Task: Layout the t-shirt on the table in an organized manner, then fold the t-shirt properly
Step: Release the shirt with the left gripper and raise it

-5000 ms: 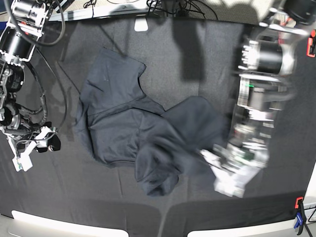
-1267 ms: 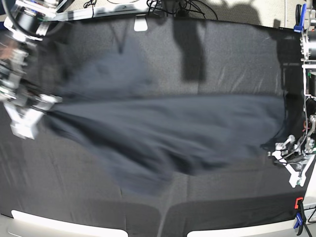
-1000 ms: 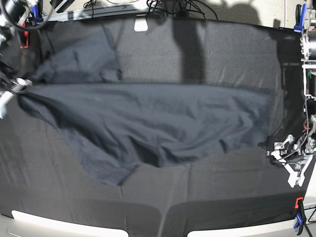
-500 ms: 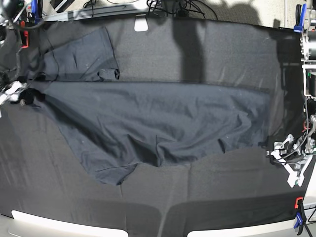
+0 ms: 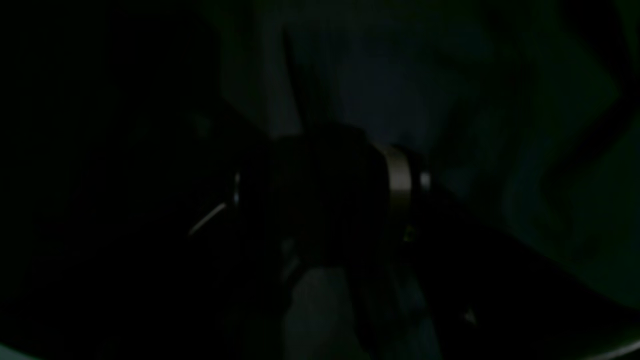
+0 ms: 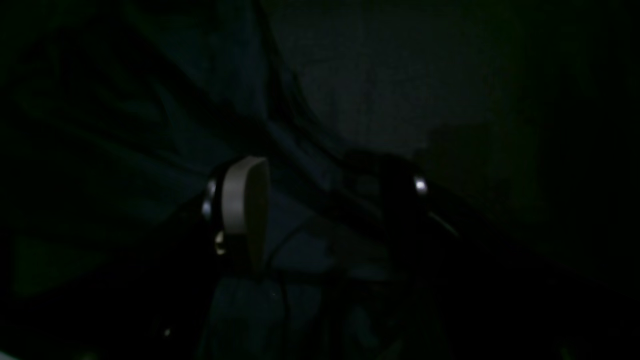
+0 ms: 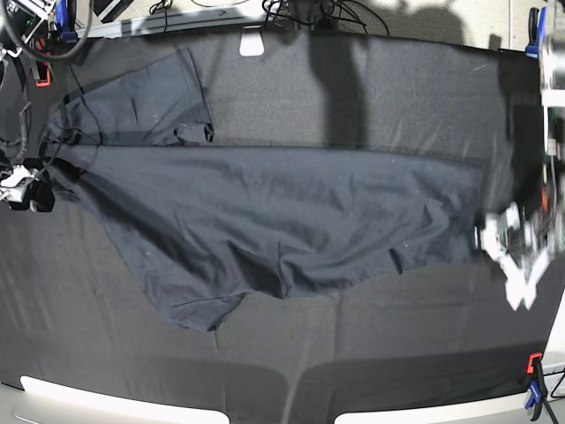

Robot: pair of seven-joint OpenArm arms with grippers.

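The dark t-shirt lies spread wide across the black table, wrinkled along its near edge. One sleeve points to the far left and the other to the near left. My right gripper sits just off the shirt's left end; in its dim wrist view its fingers stand apart over cloth. My left gripper is blurred by the shirt's right edge. Its wrist view is very dark, with its fingers apart and shirt cloth beyond.
Red-orange clamps hold the tablecloth at the far left and near right. A small white object and cables lie at the far edge. White strips run along the near edge.
The crumpled shirt was pulled out wide between both arms and has settled flat. My right gripper came off its left end and rose a little. My left gripper is moving toward the far side.
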